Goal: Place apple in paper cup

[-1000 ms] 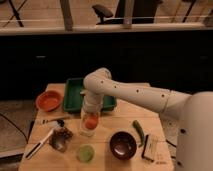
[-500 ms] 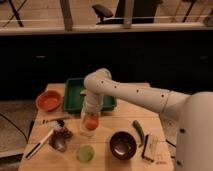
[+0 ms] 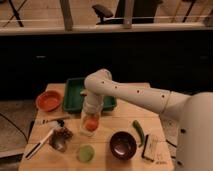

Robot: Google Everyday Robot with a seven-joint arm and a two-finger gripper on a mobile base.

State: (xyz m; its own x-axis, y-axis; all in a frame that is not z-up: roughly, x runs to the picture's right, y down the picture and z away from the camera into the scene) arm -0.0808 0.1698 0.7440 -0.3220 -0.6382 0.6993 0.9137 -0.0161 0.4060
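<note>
My gripper points straight down over the middle of the wooden table, in front of the green tray. The small orange-red apple sits below its pale fingers, close to the tabletop. The fingers are shut. The white paper cup is under the gripper, with the apple in it.
An orange bowl stands at the left. A light green cup and a dark brown bowl stand in front. A green vegetable, a packet, a metal object and a white utensil lie nearby.
The gripper and the apple have moved slightly. Nothing else has moved.
</note>
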